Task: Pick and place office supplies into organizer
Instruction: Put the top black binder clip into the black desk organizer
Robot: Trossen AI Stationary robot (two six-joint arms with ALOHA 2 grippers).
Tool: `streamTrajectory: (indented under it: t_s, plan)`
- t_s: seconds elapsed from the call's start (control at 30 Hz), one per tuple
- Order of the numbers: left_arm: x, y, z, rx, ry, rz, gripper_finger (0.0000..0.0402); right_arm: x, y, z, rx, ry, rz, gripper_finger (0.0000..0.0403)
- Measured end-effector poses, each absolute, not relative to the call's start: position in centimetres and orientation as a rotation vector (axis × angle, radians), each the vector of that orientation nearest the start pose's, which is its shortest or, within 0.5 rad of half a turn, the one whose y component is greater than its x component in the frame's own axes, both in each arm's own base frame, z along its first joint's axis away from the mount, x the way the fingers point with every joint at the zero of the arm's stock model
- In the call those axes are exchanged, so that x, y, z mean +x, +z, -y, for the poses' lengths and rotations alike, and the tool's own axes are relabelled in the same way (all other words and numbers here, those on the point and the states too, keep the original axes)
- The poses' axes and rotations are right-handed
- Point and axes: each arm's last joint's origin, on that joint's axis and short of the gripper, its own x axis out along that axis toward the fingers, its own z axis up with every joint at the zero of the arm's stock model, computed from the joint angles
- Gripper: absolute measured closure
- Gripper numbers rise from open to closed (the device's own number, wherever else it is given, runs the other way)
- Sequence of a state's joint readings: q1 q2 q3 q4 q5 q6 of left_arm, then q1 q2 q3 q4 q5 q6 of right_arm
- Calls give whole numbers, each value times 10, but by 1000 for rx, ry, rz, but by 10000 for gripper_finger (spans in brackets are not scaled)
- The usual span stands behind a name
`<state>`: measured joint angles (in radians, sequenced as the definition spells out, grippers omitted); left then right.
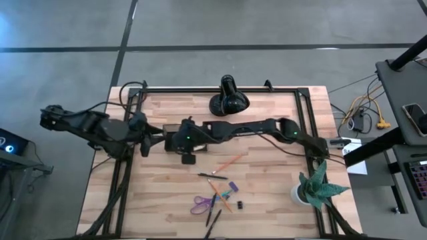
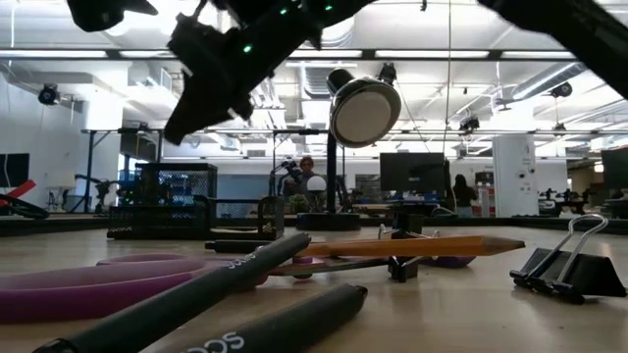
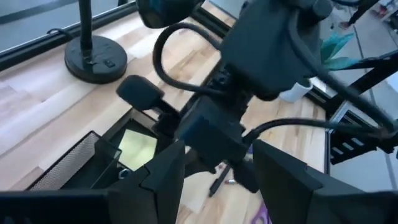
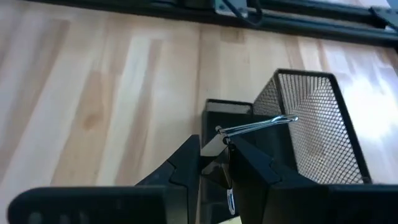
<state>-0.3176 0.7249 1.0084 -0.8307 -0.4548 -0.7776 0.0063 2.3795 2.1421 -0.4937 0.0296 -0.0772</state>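
Observation:
The black mesh organizer (image 4: 306, 118) stands at the table's left centre, mostly hidden under my right gripper (image 1: 183, 142) in the high view. A yellow sticky-note pad (image 3: 138, 146) lies inside it. My right gripper (image 4: 214, 152) hovers over the organizer, shut on a black binder clip. My left gripper (image 3: 217, 149) is open just left of the organizer (image 3: 65, 167), touching nothing. Near the front edge lie purple scissors (image 1: 200, 203), an orange pencil (image 1: 230, 161), black pens (image 1: 212, 176) and a second binder clip (image 2: 569, 267). My right gripper pinches the binder clip's black body (image 4: 219, 171) between its two fingers, coming from above and pointing down. The clip's wire handle (image 4: 258, 126) sticks out sideways past the fingertips, toward the mesh wall. The clip is lifted clear, above the organizer.
A black lamp (image 1: 229, 100) stands at the far edge behind the organizer. A green plant in a white pot (image 1: 315, 188) sits at the right front corner. Black rails (image 1: 308, 113) frame the table. Bare wood lies between the organizer and the loose supplies.

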Motion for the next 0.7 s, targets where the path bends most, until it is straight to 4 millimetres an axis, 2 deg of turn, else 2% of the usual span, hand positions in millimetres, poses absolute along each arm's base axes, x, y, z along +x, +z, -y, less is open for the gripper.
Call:
streamTrajectory:
  t_s: [0.3, 0.5, 0.7]
  plan:
    - [106, 353, 21, -526, 336, -466, 233, 549, 202, 0, -80, -25, -806, 337]
    - [104, 352, 20, -486, 353, -471, 233, 547, 191, 17, -14, -95, -818, 337]
    - [104, 352, 20, -454, 363, -467, 233, 545, 182, 25, 19, -45, -839, 337]
